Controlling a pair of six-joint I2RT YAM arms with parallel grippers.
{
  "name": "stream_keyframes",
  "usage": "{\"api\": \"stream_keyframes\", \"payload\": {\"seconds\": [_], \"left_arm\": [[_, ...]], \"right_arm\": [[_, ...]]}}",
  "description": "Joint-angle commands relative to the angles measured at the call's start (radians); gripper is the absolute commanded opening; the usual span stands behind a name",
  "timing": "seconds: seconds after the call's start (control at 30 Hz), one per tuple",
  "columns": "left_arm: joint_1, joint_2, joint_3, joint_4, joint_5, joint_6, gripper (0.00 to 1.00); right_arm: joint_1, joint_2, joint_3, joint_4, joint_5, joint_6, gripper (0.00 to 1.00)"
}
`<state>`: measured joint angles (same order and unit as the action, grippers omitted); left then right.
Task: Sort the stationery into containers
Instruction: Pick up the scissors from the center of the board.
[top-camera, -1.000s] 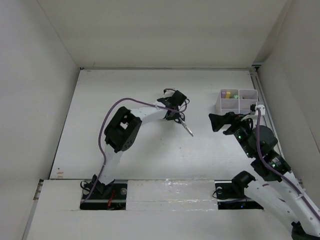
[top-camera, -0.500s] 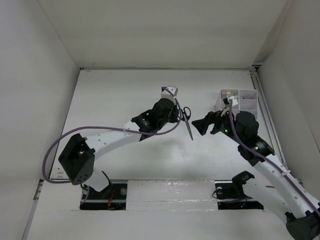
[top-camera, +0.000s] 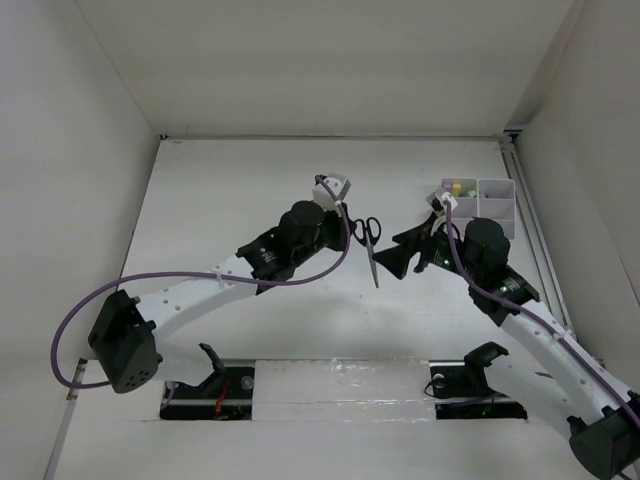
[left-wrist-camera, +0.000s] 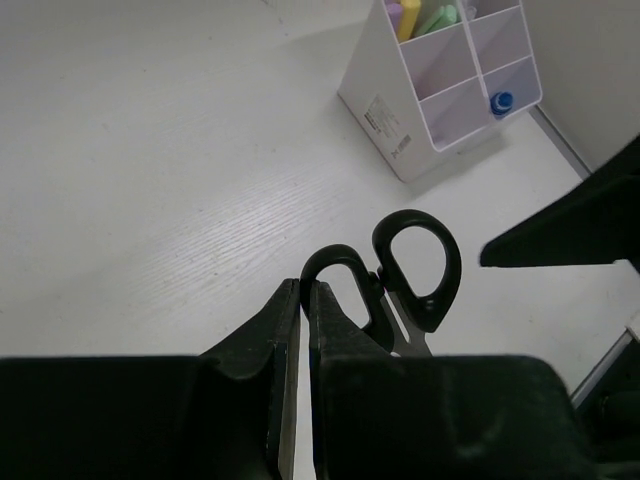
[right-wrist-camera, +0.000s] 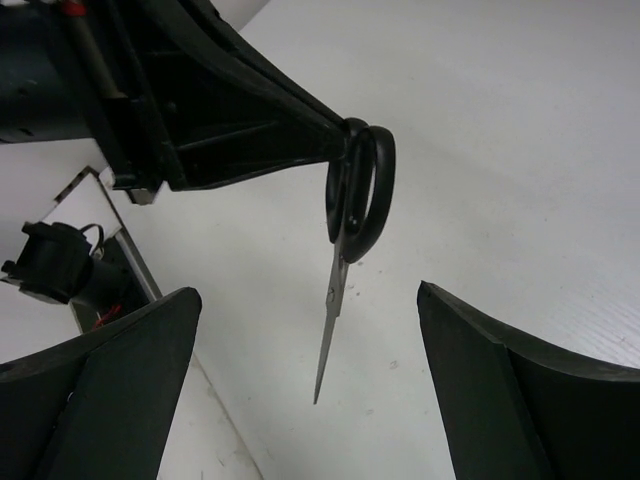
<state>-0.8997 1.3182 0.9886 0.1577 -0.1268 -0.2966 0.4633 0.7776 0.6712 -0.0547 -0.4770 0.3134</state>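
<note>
The scissors (top-camera: 368, 232) have two glossy black oval handle loops and slim grey blades closed together into one thin point. They hang blade-down in the air above the middle of the bench (top-camera: 230, 190), well clear of its surface. The left claw (top-camera: 352, 232) is clenched on their handle end, its dark fingers pressed together against one loop. The right claw (top-camera: 398, 255) faces them from the other side, spread wide and holding nothing. In its wrist view the blades dangle in the gap between its two fingers, touching neither. Behind and to the right stands the white organizer (top-camera: 450, 212), near the bench's far right corner and just beside the right-hand edge rail. Yellow and green sticks (left-wrist-camera: 408, 20) show in one far compartment and a blue-capped bottle (left-wrist-camera: 500, 102) in another. White walls close the bench on the left, back and right. The widest bare surface lies left of and behind the scissors, with a narrower strip between them and the organizer.
</note>
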Motion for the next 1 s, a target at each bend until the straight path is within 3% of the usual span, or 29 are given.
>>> {"api": "stream_keyframes", "payload": {"seconds": [0.0,0.27,0.53,0.63,0.67,0.77,0.8,0.87,0.9,0.93,0.97], "left_arm": [[0.002,-0.054,-0.004,0.062,0.070,0.025,0.00],[0.002,-0.053,-0.004,0.062,0.179,0.054,0.00],[0.002,-0.053,-0.004,0.062,0.216,0.063,0.00],[0.002,-0.053,-0.004,0.062,0.228,0.063,0.00],[0.002,-0.053,-0.004,0.062,0.228,0.063,0.00],[0.002,-0.053,-0.004,0.062,0.239,0.073,0.00],[0.002,-0.053,-0.004,0.062,0.239,0.073,0.00],[0.002,-0.062,-0.004,0.052,0.221,0.073,0.01],[0.002,-0.062,-0.004,0.043,0.202,0.073,0.29],[0.002,-0.062,-0.004,0.043,0.182,0.064,0.45],[0.002,-0.074,-0.004,0.031,0.129,0.045,0.69]], "right_arm": [[-0.008,0.032,0.011,0.070,-0.046,-0.014,0.95],[-0.008,0.081,0.002,0.179,-0.028,0.006,0.94],[0.026,0.189,0.013,0.211,-0.051,0.027,0.80],[0.035,0.219,0.022,0.233,-0.051,0.036,0.67],[0.046,0.219,0.022,0.243,-0.051,0.036,0.52],[0.055,0.229,0.031,0.254,-0.051,0.046,0.23],[0.055,0.239,0.040,0.254,-0.051,0.046,0.01],[0.055,0.239,0.041,0.254,-0.051,0.036,0.00],[0.055,0.249,0.041,0.254,-0.042,0.036,0.00],[0.055,0.249,0.041,0.254,-0.032,0.023,0.00],[0.055,0.249,0.041,0.254,-0.013,0.001,0.00]]}}
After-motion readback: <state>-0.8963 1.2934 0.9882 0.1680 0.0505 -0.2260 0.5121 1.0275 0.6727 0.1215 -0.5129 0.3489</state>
